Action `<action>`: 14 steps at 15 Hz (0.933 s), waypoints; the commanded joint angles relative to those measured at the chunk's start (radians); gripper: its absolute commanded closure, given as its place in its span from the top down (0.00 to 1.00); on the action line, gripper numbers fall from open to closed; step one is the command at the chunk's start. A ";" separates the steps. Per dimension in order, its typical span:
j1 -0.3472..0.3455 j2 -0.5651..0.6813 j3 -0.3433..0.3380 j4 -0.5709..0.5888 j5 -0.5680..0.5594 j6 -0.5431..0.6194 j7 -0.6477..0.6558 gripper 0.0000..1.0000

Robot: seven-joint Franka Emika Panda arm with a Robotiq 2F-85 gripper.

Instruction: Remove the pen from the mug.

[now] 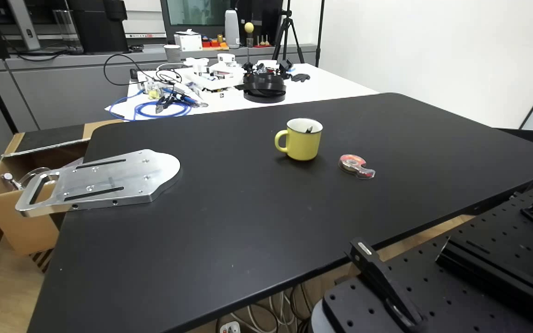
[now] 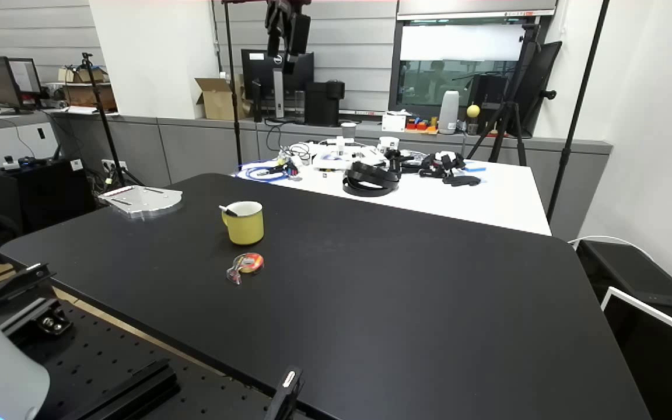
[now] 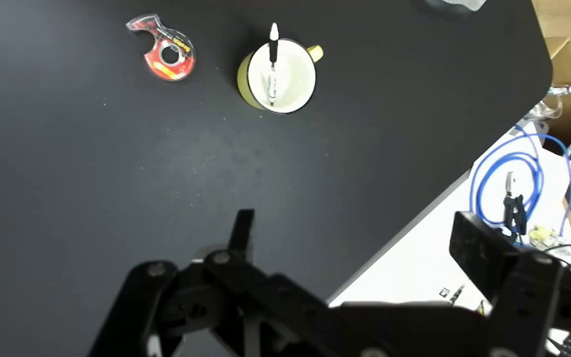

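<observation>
The yellow-green mug (image 1: 298,145) stands upright on the black table in both exterior views (image 2: 247,229). Its pale inside shows in the wrist view (image 3: 298,74), with the handle at the upper right. A black-and-white pen (image 3: 273,49) leans in the mug, its white end sticking out over the rim. The pen also shows in an exterior view (image 2: 229,212), and only a small dark part of it shows in an exterior view (image 1: 309,130). My gripper (image 3: 355,213) is open and empty, fingers wide apart. It hangs high above the table in an exterior view (image 2: 283,57), away from the mug.
A tape dispenser (image 3: 171,57) lies close to the mug. A metal plate with a handle (image 1: 114,178) lies at the table's edge by a cardboard box (image 1: 26,222). A white table (image 2: 487,198) with cables, tools and black straps adjoins the black table (image 1: 229,231).
</observation>
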 commanded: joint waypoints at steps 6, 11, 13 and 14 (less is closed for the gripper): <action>-0.019 0.092 -0.014 0.001 -0.020 -0.036 -0.097 1.00; -0.019 0.091 -0.014 0.002 -0.022 -0.042 -0.104 1.00; -0.019 0.091 -0.014 0.002 -0.022 -0.042 -0.104 1.00; -0.015 0.104 -0.010 0.003 -0.017 -0.041 -0.107 1.00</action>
